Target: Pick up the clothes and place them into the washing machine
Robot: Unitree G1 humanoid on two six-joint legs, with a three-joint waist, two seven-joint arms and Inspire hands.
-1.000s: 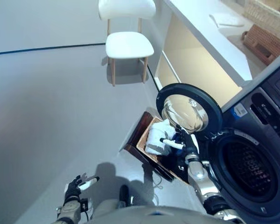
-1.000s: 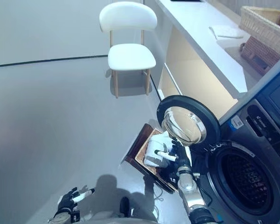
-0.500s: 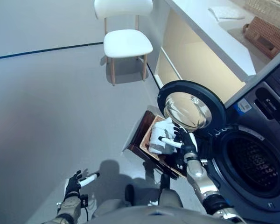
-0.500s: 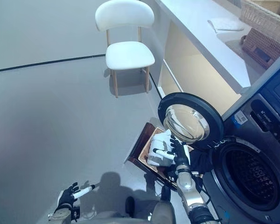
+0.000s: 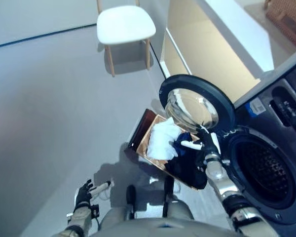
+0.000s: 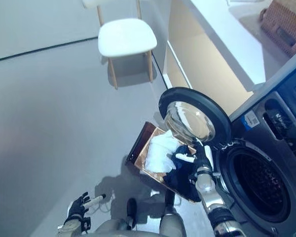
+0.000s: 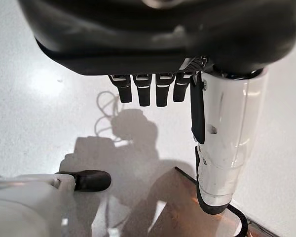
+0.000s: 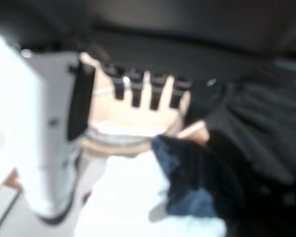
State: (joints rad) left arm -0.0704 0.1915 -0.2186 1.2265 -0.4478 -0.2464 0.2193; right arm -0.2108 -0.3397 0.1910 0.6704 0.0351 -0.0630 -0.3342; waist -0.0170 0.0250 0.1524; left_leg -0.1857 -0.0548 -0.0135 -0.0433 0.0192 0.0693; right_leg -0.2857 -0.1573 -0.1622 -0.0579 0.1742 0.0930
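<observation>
In the left eye view, a brown box (image 5: pixel 144 132) sits on the floor (image 5: pixel 54 113) just before the washer (image 5: pixel 266 168), below its open round door (image 5: pixel 195 106). White clothes (image 5: pixel 163 138) and dark clothes (image 5: pixel 187 160) lie heaped in the box. The right hand (image 5: pixel 204 145) hangs over the dark clothes, next to the washer's opening, its white-covered thumb pointing toward the white clothes. The left hand (image 5: pixel 84 193) hangs low over the floor, well apart from the box. A white chair (image 5: pixel 124 24) stands farther off, beside a long counter (image 5: pixel 237 29).

The right eye view shows the same layout.

In the left wrist view, the left hand's fingers (image 7: pixel 144 91) are straight and hold nothing above the floor.

In the right wrist view, the right hand's fingers (image 8: pixel 135 91) reach out loosely over the clothes, grasping nothing, with the white and dark clothes right below them.
</observation>
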